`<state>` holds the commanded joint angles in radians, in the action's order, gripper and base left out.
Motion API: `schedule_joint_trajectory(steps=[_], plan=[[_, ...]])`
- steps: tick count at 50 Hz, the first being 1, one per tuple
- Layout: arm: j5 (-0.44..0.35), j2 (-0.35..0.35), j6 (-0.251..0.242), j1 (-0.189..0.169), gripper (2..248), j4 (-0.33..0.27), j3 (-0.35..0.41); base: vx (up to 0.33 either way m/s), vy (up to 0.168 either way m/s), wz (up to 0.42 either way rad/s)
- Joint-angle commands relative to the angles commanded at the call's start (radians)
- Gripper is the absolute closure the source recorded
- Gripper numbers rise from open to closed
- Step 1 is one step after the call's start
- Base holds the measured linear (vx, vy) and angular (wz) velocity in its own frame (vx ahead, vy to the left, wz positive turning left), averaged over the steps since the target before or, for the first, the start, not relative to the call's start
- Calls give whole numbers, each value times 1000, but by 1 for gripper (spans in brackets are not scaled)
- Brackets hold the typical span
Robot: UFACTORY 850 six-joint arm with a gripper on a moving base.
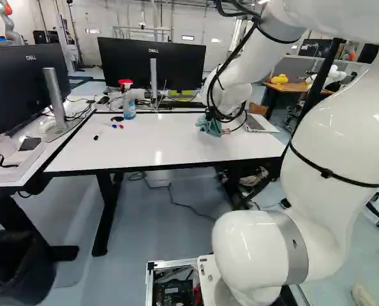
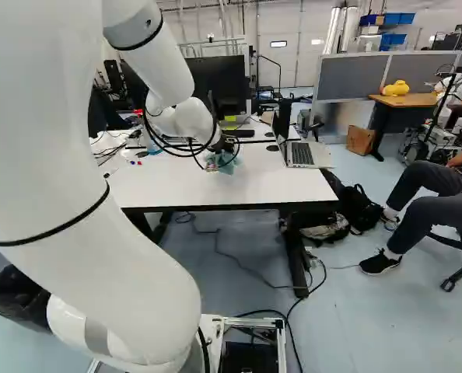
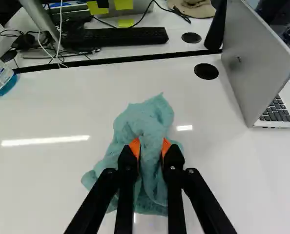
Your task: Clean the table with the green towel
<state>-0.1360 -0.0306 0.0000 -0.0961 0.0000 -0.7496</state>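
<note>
Gripper [image 3: 150, 148] pinching towel [image 3: 144, 121] on white table [image 3: 52, 119] — cloth between pads partly hidden by fingers. Spray bottle [image 3: 0, 77] and laptop [image 3: 262, 63] — both cut off, wrist view.

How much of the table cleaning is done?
Grabbing the green towel looks done: the tool pinches it. In hand now: the towel seems to touch the white table, ready for wiping. How much is wiped, I can't tell. Probably left: spots around the spray bottle, markers and laptop.
</note>
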Motion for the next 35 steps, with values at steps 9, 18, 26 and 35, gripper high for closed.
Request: schedule_joint_trajectory(steps=[9,18,26,35], plan=[[0,-20,0,-29,185,0,-21,0,0,0],[0,-46,0,-57,185,0,-48,0,0,0],[0,-60,0,-73,185,0,-63,0,0,0],[0,-60,0,-73,185,0,-63,0,0,0]])
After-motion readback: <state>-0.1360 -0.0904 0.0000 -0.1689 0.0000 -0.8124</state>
